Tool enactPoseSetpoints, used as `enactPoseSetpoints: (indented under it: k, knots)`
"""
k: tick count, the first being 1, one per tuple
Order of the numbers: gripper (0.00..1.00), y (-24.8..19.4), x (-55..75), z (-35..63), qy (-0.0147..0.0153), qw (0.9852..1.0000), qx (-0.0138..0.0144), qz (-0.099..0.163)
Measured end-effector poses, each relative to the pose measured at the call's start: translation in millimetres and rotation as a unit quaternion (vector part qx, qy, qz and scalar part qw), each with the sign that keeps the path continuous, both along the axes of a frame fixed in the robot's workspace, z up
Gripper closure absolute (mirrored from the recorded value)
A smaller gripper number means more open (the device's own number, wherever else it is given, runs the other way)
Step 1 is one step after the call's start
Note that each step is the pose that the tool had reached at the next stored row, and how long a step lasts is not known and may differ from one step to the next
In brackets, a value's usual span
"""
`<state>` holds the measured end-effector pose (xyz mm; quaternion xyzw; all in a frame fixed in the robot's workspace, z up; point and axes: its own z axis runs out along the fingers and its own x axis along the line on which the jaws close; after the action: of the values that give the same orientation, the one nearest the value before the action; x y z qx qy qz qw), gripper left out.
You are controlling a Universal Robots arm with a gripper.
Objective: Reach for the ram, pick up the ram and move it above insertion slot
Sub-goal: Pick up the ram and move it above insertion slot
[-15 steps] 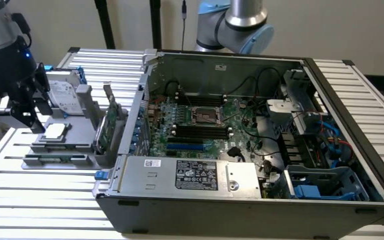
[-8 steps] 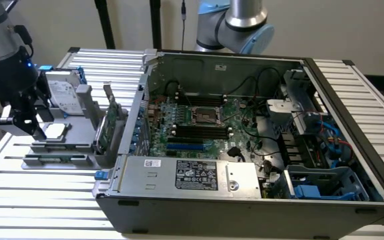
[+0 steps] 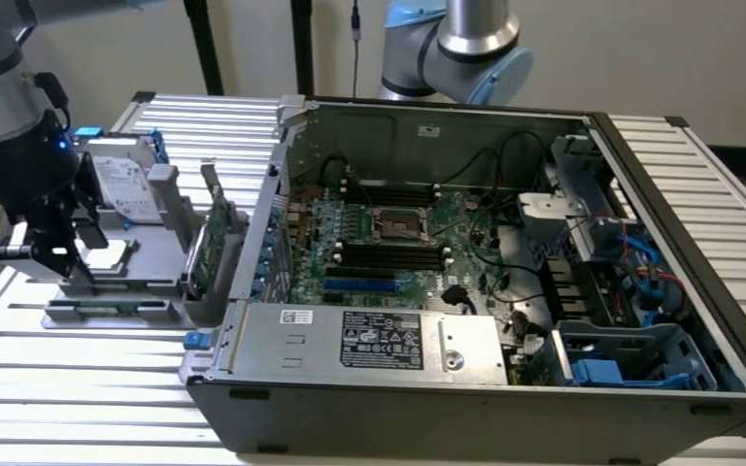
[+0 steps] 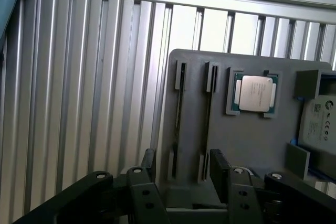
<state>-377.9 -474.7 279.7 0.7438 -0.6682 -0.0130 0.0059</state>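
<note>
My gripper (image 4: 184,174) sits closest to the wrist camera, its two dark fingers (image 4: 149,167) spread wide with nothing between them, hanging just over the near end of the grey holder (image 4: 252,140). That holder has two narrow slots side by side, and in each I see a thin dark edge running along its length. I take the one at (image 4: 179,114) for the ram, standing on edge in its slot, though from here I cannot tell the two strips apart. Both slots fall within the gap of the open fingers, which touch neither. Beside the slots a square processor (image 4: 255,93) lies flat in its own recess, and past that the silver hard drive (image 4: 319,121) shows at the holder's far side. The holder rests on the ribbed aluminium table (image 4: 79,103). In the exterior view the gripper (image 3: 69,254) is at the exterior view's left, low over the holder, with the green expansion card (image 3: 218,228) upright between it and the open computer case (image 3: 477,413). The insertion slot (image 3: 387,257) lies on the motherboard (image 3: 470,218) inside that case, well apart from the gripper.
</note>
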Motion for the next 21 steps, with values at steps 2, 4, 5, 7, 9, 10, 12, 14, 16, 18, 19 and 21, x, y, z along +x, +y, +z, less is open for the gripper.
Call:
enactPoseSetpoints:
  k: [2,4,5,7,9,10,12,14,16,18,19,21]
  knots:
    - [0.46,-1.3,0.0,-3.6,0.0,1.0,0.0,0.0]
    - [0.46,-2.3,0.0,-7.2,0.0,1.0,0.0,0.0]
    - [0.46,-2.5,-0.1,-9.0,-0.0001,1.0,0.0001,0.0]
    - [0.46,-2.6,0.0,-12.6,0.0,1.0,0.0,0.0]
    - [0.46,-2.7,0.0,-16.4,0.0,1.0,0.0,0.0]
    - [0.46,-2.7,0.0,-18.1,0.0,1.0,0.0,0.0]
    - [0.46,-2.7,0.0,-21.7,0.0,1.0,0.0,0.0]
    - [0.46,-2.7,0.0,-25.4,0.0,1.0,0.0,0.0]
    - [0.46,-2.7,0.0,-29.1,0.0,1.0,0.0,0.0]
    - [0.46,-2.7,0.0,-32.7,0.0,1.0,0.0,0.0]
    - [0.46,-2.7,0.0,-34.5,-0.0001,1.0,0.0001,0.0]
    - [0.46,-2.7,0.0,-38.2,0.0,1.0,0.0,0.0]
